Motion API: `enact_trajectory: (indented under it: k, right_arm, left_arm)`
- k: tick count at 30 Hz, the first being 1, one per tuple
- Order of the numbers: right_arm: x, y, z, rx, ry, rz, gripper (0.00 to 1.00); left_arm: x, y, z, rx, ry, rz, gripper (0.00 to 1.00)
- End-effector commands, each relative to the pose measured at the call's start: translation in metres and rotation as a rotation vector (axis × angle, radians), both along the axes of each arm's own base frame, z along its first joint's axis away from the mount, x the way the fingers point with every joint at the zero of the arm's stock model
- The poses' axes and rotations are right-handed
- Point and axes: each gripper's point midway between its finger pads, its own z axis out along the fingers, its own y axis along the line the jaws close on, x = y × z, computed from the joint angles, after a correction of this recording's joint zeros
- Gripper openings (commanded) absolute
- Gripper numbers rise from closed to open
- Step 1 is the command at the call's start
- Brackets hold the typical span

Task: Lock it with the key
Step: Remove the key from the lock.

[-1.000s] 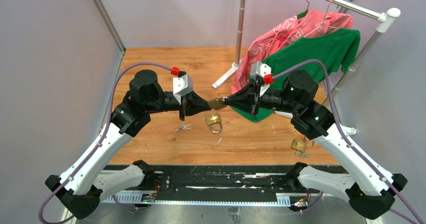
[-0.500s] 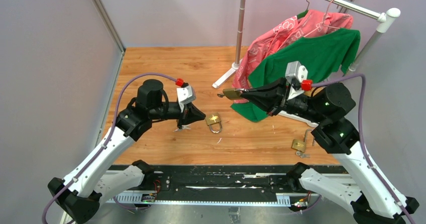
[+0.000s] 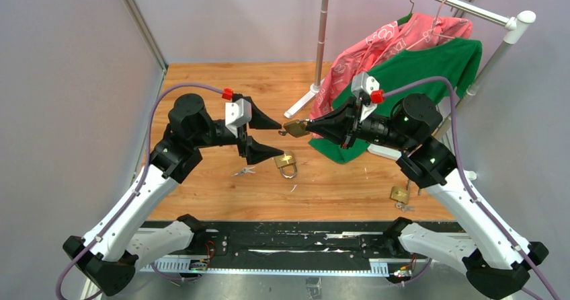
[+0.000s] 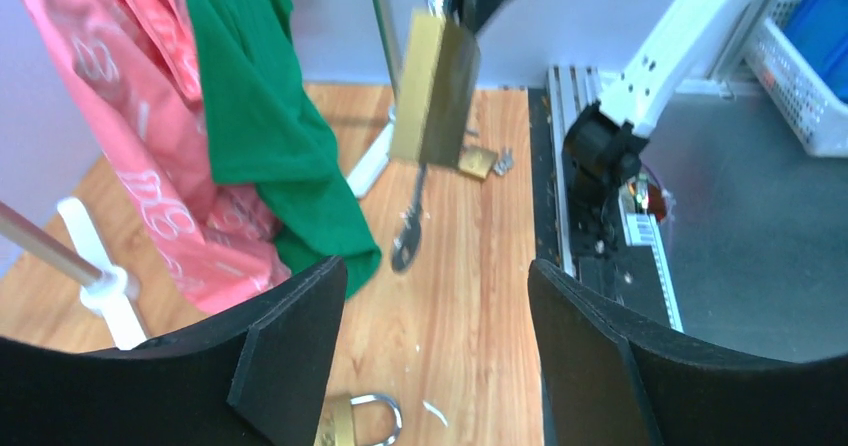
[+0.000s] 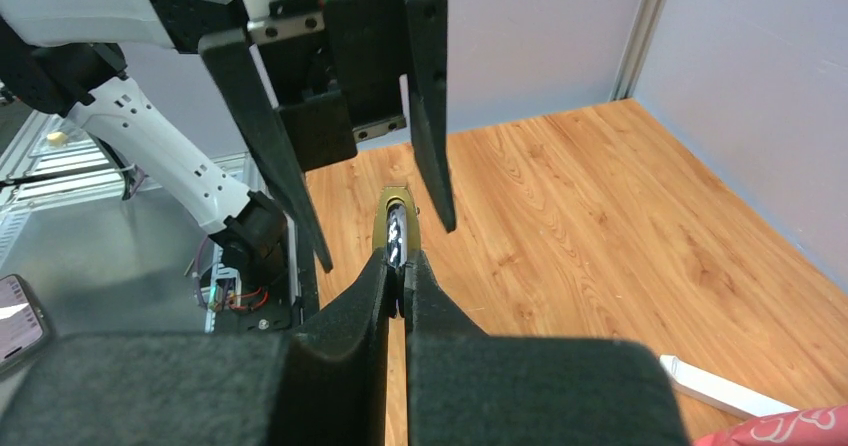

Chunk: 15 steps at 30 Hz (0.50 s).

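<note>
Padlock [image 3: 296, 127] hangs in the air, its shackle pinched from both sides by my right tool [image 3: 312, 126]. A key [image 4: 408, 236] projects from the end of it that faces the left arm; I cannot tell whether the shackle is closed. My left tool [image 3: 270, 137] sits just in front of the key, fingers spread wide and touching neither lock nor key. Below, on the wooden surface [image 3: 201, 199], I see a second padlock [image 3: 287, 163] with loose keys [image 3: 243, 171] near it, and a third padlock [image 3: 400, 194] by the right arm. A pink garment [image 3: 376, 44] and a green garment [image 3: 430, 71] hang behind.
</note>
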Motion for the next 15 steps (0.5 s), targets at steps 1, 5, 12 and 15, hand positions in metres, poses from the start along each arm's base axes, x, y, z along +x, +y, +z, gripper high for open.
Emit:
enact_trajectory:
  k: [1,5,12,15]
  right_arm:
    - [-0.016,-0.0051,0.0355,0.081,-0.085,0.05,0.0]
    - [-0.0168,-0.0038,0.0384,0.091,-0.093,0.061,0.0]
    - [-0.0178,-0.0045,0.0376,0.092,-0.098,0.062,0.0]
    - [-0.0172,-0.0054,0.037,0.092,-0.099,0.054,0.0]
  left_arm:
    - [0.0062,-0.007,0.046,-0.123,-0.026,0.003,0.75]
    - [0.0095,-0.0111,0.0435,-0.123,0.023,-0.002,0.61]
    - [0.0088,-0.0125,0.0447,-0.126,0.036,-0.014,0.09]
    - [0.0056,-0.0108,0.0432,-0.116,0.028,-0.019,0.0]
